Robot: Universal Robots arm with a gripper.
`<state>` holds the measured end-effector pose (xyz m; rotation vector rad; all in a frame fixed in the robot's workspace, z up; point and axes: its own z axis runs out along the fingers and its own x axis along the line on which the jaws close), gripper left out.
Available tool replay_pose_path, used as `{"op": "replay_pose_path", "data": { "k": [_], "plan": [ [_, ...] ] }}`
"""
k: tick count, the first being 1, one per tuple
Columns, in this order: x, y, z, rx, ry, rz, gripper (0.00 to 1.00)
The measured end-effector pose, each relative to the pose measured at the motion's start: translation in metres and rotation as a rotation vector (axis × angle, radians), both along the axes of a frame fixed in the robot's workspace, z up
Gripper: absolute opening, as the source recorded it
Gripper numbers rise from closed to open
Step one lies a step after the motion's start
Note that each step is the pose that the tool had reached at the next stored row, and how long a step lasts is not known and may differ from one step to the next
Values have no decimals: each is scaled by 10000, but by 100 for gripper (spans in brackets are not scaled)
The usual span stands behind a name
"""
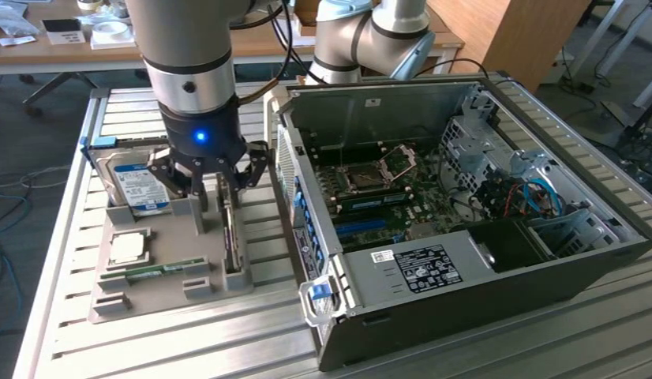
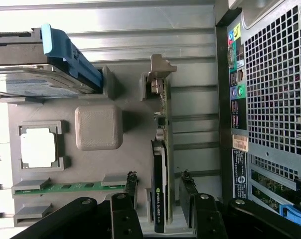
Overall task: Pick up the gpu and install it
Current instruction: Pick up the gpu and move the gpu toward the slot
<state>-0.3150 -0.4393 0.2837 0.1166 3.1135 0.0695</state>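
Observation:
The gpu (image 2: 162,149) stands on its edge in a slot of the grey parts tray (image 2: 135,149), with its black cooler block on one face and its silvery end bracket (image 2: 159,69) at the far end. My gripper (image 2: 159,188) is open and straddles the cooler end of the card. One fingertip (image 2: 131,185) is on each side, with a small gap between each and the card. In the exterior view the gripper (image 1: 222,193) hangs low over the tray (image 1: 168,296), and the gpu (image 1: 234,241) is a thin upright strip under it.
On the tray also sit a hard drive (image 1: 136,185) with a blue label, a CPU (image 1: 128,247), a RAM stick (image 1: 158,271) and a grey post (image 2: 98,127). The open computer case (image 1: 452,268) lies close beside the tray, with its motherboard (image 1: 379,197) exposed. A second arm's base (image 1: 357,39) stands behind.

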Motion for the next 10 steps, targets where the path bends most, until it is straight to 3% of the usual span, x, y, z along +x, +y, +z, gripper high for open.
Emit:
{"op": "replay_pose_path", "data": {
  "k": [10],
  "plan": [
    [1,0,-9,3,0,0,47]
  ]
}}
